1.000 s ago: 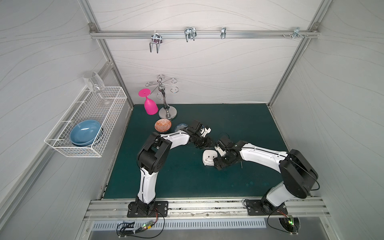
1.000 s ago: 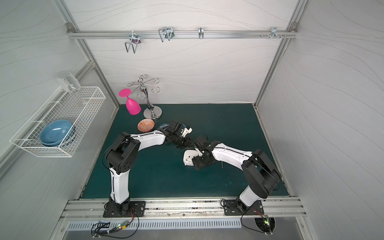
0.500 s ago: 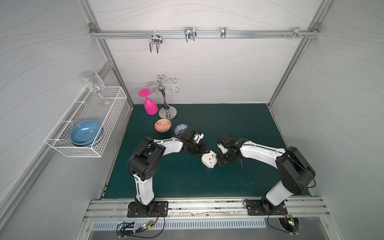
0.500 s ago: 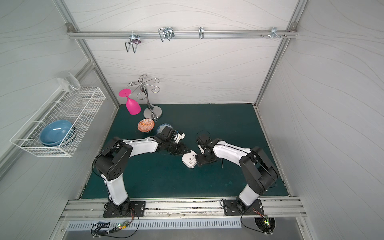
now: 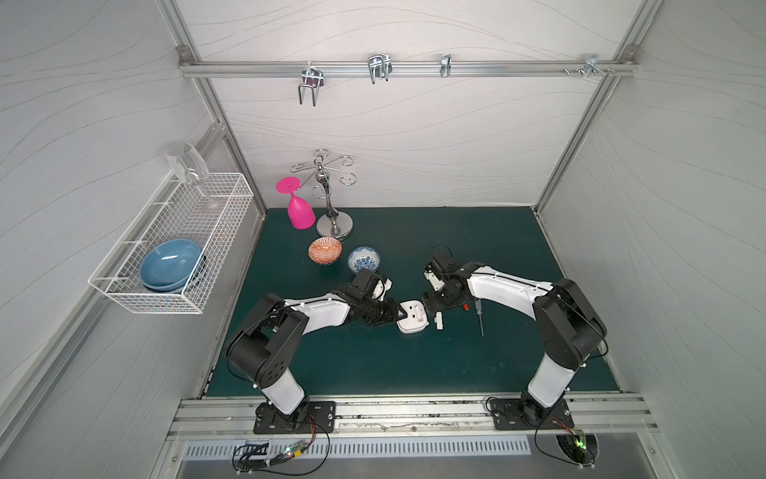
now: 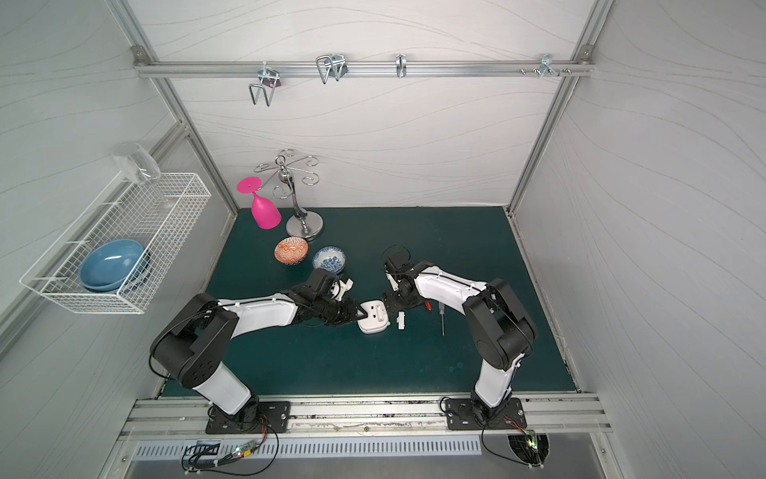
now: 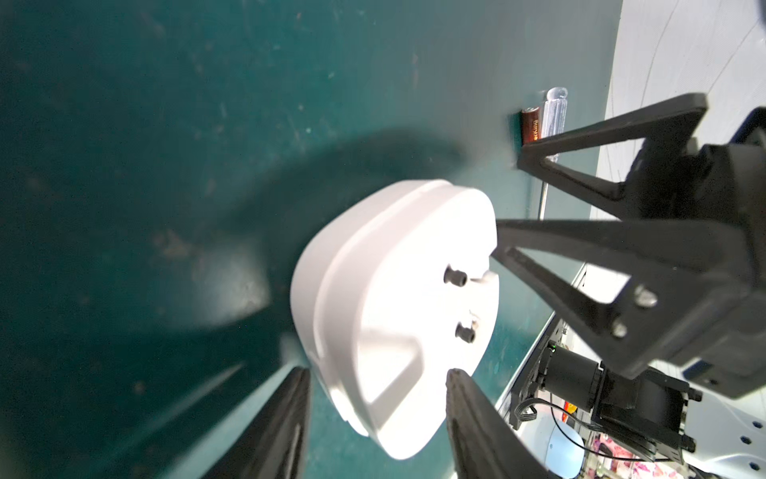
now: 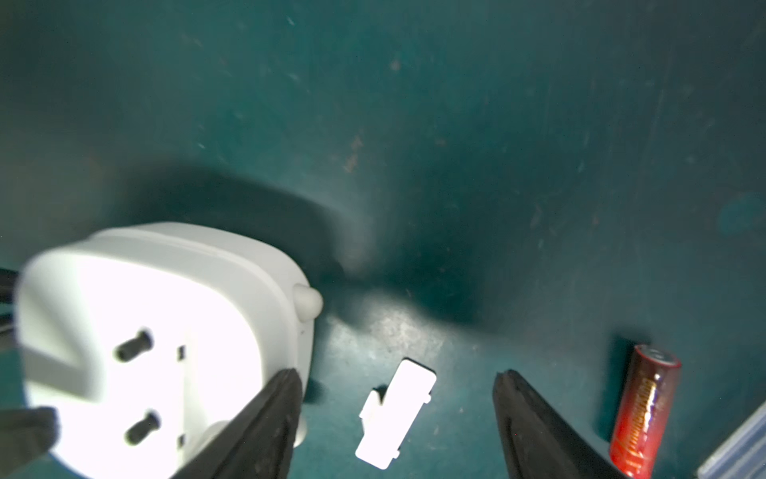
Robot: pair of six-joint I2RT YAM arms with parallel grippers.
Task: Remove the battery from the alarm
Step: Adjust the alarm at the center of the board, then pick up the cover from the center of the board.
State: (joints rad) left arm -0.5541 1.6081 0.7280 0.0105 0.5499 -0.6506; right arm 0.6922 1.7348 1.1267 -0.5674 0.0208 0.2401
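Since a second ago the left arm [image 5: 323, 316] has swung from the blue-patterned bowl [image 5: 363, 260] to the middle of the counter [image 5: 373, 365], where the left gripper [image 7: 378, 375] straddles the alarm [image 5: 411, 319], back up, face hidden; whether it squeezes is unclear. The right gripper [image 8: 397, 373] hangs spread, empty. Just right of the alarm lie the screwdriver [image 5: 481, 321], partly under the right arm [image 5: 510, 290], the white cover [image 8: 396, 414] and the battery [image 8: 644, 410].

Screwdriver [image 8: 742, 448] cut off at frame corner; alarm [image 8: 157, 331] face hidden.

Blown-out glare on alarm [image 8: 124, 315], soft-blurred wrist views
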